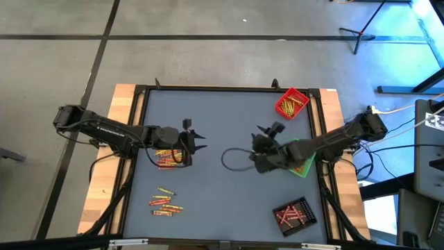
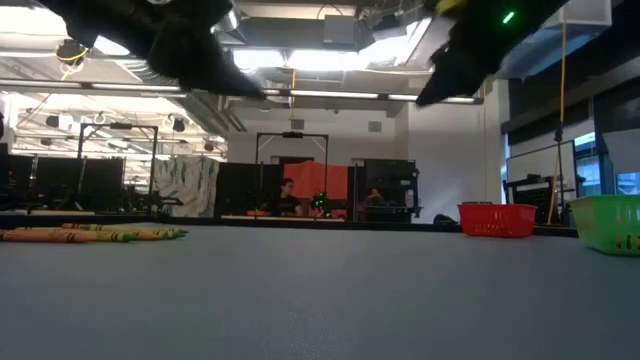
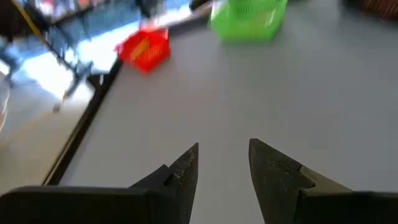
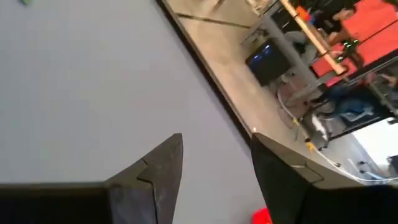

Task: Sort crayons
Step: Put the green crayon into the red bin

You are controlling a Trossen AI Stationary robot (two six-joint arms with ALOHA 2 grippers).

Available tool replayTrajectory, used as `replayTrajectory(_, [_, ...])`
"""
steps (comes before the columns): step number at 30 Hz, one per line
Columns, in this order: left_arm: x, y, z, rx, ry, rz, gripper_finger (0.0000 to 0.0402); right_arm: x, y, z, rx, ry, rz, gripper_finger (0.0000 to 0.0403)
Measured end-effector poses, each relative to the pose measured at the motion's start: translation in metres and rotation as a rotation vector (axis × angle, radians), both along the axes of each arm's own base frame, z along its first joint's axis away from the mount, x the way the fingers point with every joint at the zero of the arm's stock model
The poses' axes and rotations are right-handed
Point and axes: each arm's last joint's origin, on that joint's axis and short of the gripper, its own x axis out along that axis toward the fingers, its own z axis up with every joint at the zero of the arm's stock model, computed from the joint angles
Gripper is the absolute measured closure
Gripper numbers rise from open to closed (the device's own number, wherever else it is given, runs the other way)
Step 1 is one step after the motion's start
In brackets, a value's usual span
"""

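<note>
Two loose heaps of crayons lie on the grey table: one (image 1: 166, 158) under my left arm's wrist, one (image 1: 164, 202) nearer the front left. The low view shows crayons (image 2: 90, 234) lying flat at the left. My left gripper (image 1: 199, 142) hovers just right of the first heap, open (image 3: 224, 146), with bare table between its fingers. Near the table's middle, beside the green tray (image 1: 303, 165), my right gripper (image 1: 269, 130) is raised and open (image 4: 216, 140), holding nothing.
A red tray (image 1: 292, 103) with yellow and orange crayons stands at the far right, and a black tray (image 1: 294, 213) with red crayons at the near right. A dark cable loop (image 1: 234, 160) sticks out from my right arm's wrist above mid-table. Wooden rails (image 1: 123, 111) border the table.
</note>
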Motion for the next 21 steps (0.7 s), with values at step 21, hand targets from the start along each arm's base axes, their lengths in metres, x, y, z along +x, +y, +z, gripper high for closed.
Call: replayTrajectory(21, [-0.043,0.040,0.009,-0.236,0.720,0.332,0.0276,0.043,-0.064,-0.009,0.317,-0.268,0.536,0.0215])
